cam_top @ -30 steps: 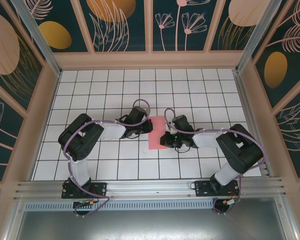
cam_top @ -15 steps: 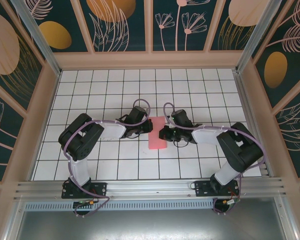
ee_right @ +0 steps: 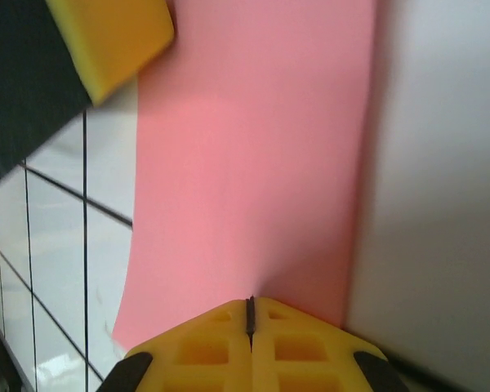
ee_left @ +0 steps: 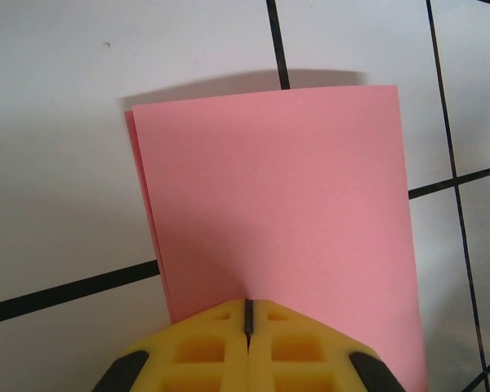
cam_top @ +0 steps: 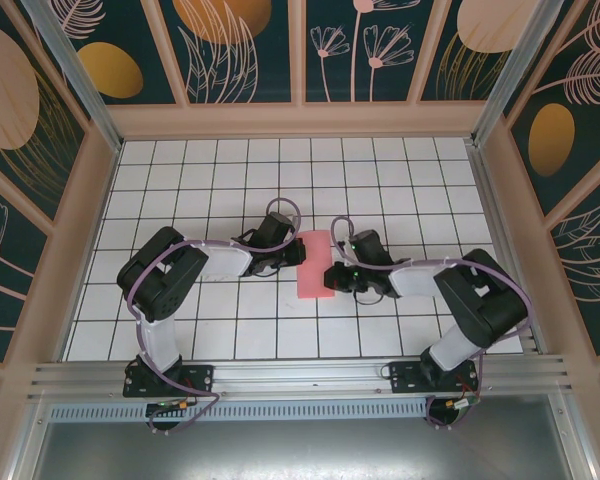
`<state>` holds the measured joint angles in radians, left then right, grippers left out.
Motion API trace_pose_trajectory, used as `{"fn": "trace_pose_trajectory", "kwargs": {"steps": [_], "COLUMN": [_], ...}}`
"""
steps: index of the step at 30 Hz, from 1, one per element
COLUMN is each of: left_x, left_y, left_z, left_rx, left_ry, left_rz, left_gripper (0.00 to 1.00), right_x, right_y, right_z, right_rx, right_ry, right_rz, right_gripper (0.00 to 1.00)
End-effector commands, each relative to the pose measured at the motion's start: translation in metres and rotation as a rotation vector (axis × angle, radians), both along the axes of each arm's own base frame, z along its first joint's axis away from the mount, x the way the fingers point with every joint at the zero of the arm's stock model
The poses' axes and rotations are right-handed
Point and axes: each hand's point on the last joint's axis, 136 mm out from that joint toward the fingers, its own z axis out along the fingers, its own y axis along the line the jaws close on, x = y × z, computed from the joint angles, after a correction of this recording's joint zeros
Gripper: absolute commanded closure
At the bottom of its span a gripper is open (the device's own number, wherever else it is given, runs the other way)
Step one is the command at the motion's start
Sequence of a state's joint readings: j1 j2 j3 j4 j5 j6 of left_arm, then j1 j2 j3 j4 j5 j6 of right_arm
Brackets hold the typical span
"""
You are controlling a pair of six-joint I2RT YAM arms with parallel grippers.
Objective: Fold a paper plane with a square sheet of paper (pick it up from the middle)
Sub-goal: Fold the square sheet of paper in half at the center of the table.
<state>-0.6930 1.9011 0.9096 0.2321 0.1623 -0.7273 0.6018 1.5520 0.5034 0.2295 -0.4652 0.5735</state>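
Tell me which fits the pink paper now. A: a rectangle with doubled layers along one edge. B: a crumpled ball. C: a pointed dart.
A: in the left wrist view the square sheet of paper is a rectangle with a second layer peeking out at its left edge.

No legible text, labels or numbers; distant surfaces perhaps too small

Paper (cam_top: 315,268) flat on table (cam_top: 380,180), between left end effector (cam_top: 300,252) and right end effector (cam_top: 329,278).

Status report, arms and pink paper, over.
Left gripper shut, right gripper shut, both tips at the paper sheet. Sheet folded double, lying flat. Nothing in the way.
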Motion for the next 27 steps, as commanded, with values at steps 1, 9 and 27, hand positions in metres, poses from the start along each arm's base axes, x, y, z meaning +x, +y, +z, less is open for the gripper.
{"fn": "trace_pose_trajectory", "kwargs": {"steps": [1,9,27], "left_x": [-0.041,-0.029,0.033], "left_y": [0.085,0.07,0.017], "left_z": [-0.09,-0.076,0.036], "left_rx": [0.353,0.318,0.261], "left_ry": [0.206,0.15,-0.214], "left_rz": [0.111,0.044,-0.312], "left_gripper": [1.0,1.0,1.0], "right_x": [-0.054,-0.032,0.118], "right_y": [-0.025,-0.033,-0.001], "right_z": [-0.024,0.015,0.063], "right_rx": [-0.054,-0.08,-0.032], "right_ry": [0.159,0.032,-0.12], "right_rz": [0.047,-0.004,-0.231], "right_gripper": [1.0,1.0,1.0]}}
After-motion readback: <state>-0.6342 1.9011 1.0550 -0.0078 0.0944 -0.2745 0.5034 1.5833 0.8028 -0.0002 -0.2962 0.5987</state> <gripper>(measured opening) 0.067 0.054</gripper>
